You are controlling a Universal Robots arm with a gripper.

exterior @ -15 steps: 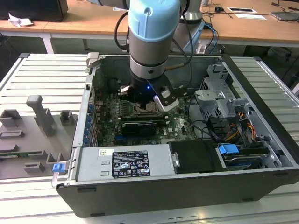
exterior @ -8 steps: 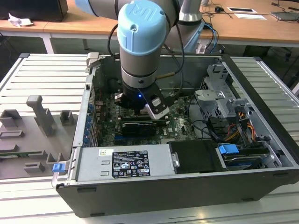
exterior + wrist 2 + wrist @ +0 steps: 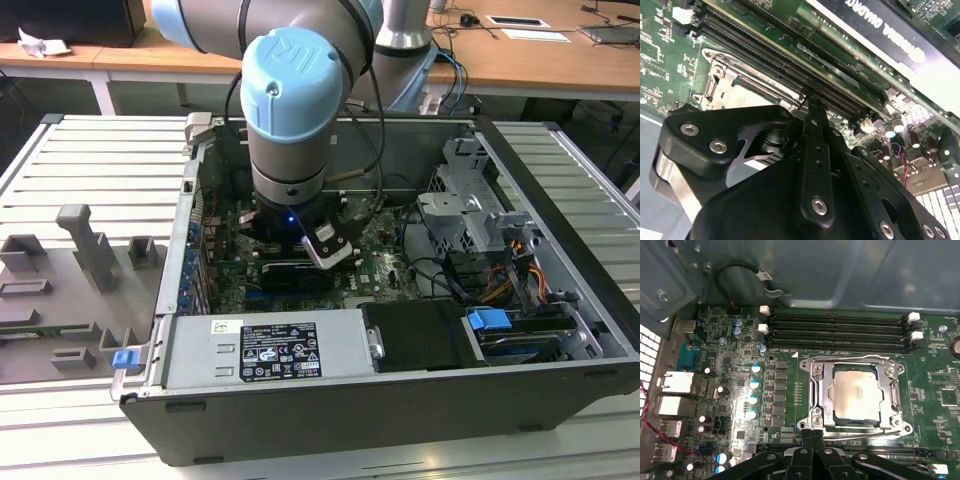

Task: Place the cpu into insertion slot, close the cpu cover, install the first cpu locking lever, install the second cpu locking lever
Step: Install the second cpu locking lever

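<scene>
Looking at the first wrist view, the cpu (image 3: 858,396) already sits in its socket with the cpu cover (image 3: 856,391) flat over it, so the claw (image 3: 813,436), fingers pinched together and empty, hovers at the socket's edge by the levers.

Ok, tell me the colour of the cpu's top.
Silvery-beige metal, seen best in the first wrist view, where the cpu sits framed by the cpu cover.

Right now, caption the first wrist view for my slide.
Chip seated in its socket, cover closed over it, gripper at the socket's edge.
</scene>
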